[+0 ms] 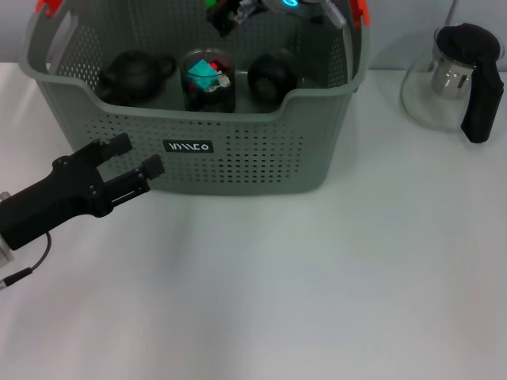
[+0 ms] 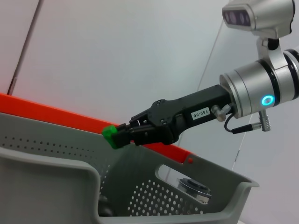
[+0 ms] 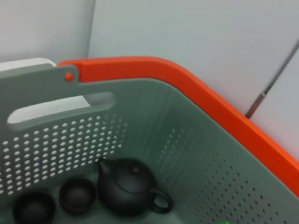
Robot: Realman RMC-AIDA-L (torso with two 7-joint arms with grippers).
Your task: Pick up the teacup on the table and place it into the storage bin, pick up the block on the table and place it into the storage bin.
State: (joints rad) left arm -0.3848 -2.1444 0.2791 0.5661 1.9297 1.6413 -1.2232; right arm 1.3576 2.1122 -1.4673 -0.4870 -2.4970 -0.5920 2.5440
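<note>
White table [image 1: 301, 285] bears storage bin [image 1: 238, 158], seemingly glass pitcher [image 1: 455, 79].

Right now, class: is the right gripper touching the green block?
Touching. The left wrist view shows the right gripper shut on the green block, holding it by its fingertips above the storage bin.

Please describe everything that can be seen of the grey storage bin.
The storage bin is a large grey plastic basket with perforated walls, a scooped front rim, slot handles, orange handle parts and a small black label. It stands upright on the white table. Inside are a dark teapot, two small dark cups, a clear jar and another dark pot. The right gripper, holding a green block, hangs above it. The left gripper is open at its front wall.
</note>
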